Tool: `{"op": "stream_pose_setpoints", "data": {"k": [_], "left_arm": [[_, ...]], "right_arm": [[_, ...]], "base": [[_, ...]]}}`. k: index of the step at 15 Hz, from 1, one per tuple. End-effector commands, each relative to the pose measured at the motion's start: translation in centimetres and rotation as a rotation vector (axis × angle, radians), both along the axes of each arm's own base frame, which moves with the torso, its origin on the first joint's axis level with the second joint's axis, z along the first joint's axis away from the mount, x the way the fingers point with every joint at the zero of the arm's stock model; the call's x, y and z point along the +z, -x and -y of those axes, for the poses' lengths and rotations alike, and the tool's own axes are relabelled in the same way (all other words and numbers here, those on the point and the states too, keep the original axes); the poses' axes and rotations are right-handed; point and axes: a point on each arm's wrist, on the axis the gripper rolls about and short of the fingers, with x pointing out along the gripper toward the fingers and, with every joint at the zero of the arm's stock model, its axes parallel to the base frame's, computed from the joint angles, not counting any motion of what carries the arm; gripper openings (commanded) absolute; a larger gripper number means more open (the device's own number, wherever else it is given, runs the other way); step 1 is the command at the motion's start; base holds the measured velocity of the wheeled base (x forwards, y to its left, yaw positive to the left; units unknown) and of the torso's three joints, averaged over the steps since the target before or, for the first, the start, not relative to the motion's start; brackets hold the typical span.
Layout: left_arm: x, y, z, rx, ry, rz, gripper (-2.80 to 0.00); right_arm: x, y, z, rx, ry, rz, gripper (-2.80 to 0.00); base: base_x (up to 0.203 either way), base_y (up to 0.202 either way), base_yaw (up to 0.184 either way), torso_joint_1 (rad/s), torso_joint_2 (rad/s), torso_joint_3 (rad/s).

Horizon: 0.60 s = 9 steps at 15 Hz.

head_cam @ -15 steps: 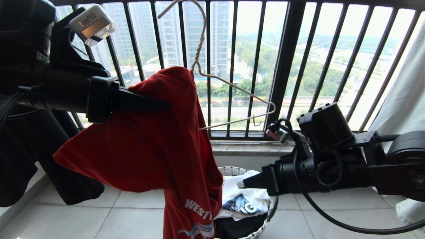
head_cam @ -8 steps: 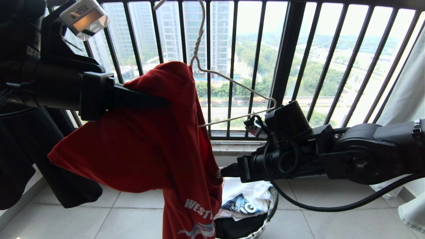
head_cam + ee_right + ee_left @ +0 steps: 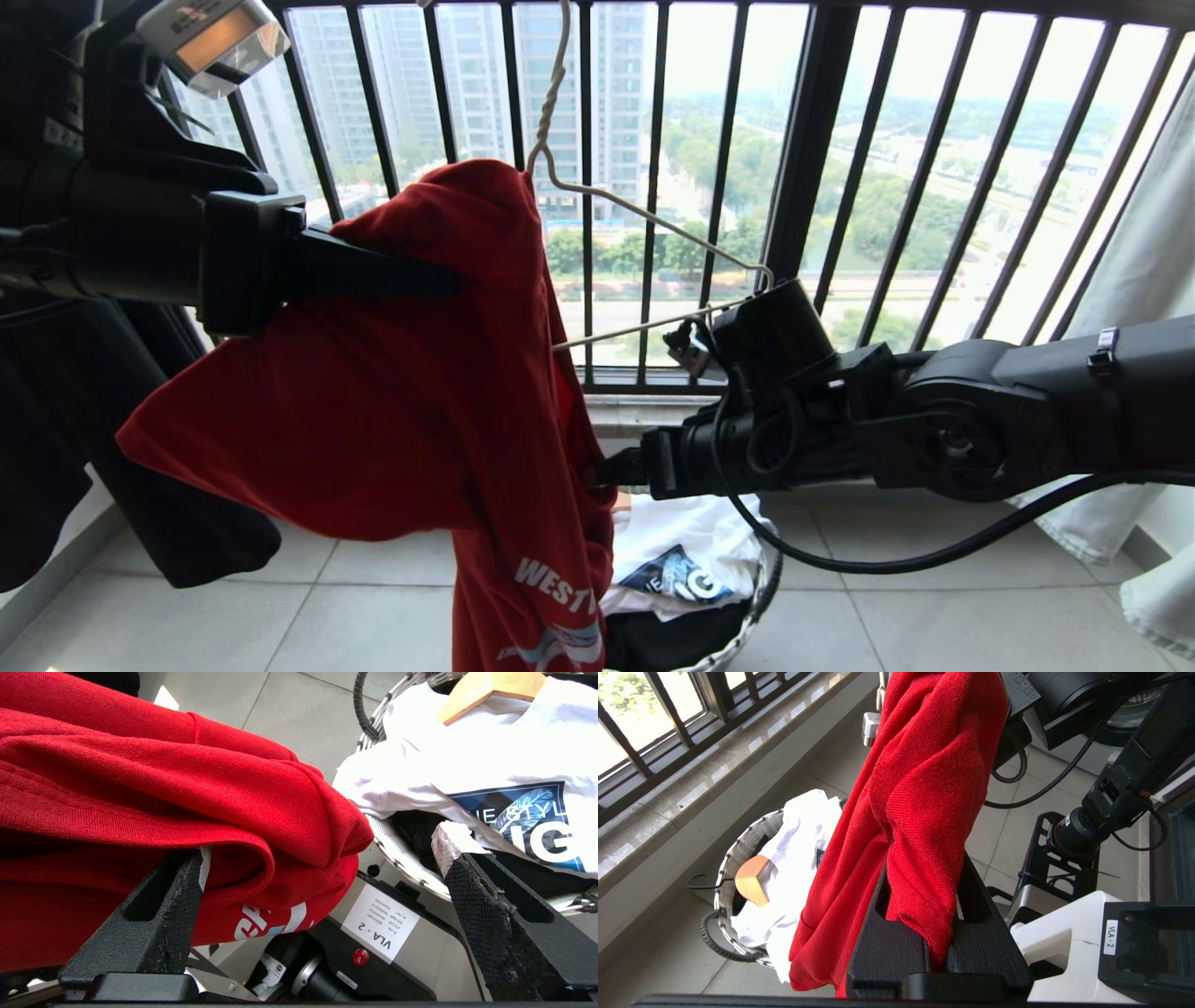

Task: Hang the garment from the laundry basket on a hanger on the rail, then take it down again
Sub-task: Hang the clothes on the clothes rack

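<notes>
The garment (image 3: 401, 373), a red T-shirt with white lettering, hangs bunched over the left shoulder of the white wire hanger (image 3: 653, 224). The hanger's right shoulder is bare, and its hook runs up out of the head view. My left gripper (image 3: 448, 280) is shut on a fold of the red cloth (image 3: 924, 788). My right gripper (image 3: 607, 467) is open, level with the shirt's hanging right edge. One of its fingers (image 3: 163, 914) is under a red fold (image 3: 163, 788) and the other stands apart over the laundry basket (image 3: 761, 579). The rail is out of view.
The dark-barred balcony railing (image 3: 803, 187) and a stone sill stand behind. The basket rim (image 3: 738, 844) holds a white printed T-shirt (image 3: 490, 765) and a wooden hanger (image 3: 752, 884). Black clothing (image 3: 140, 485) hangs at the left and a pale curtain (image 3: 1148, 280) at the right.
My right arm has swung left from over the basket to the shirt's edge and its jaws have opened wide. My left gripper has risen a little with the shirt and hanger.
</notes>
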Motion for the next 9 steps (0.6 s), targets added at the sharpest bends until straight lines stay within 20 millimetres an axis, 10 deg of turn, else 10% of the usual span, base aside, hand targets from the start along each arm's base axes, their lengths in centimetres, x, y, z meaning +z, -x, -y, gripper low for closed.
{"op": "stream_pose_setpoints", "data": {"k": [1,9], "left_arm": [[-0.1,-0.1,0.0,-0.004,0.0,-0.006,-2.8],[0.4,0.6,-0.2,-0.001,0.006,0.017,-2.8]], "right_arm": [[0.2,0.4,-0.3,0.012,-0.003,0.001,0.0],[-1.4,0.5,-2.6,-0.011,0.06,0.016,0.0]], "base": [[0.0,0.0,0.0,0.0,0.0,0.0],[0.0,0.0,0.0,0.0,0.0,0.0]]}}
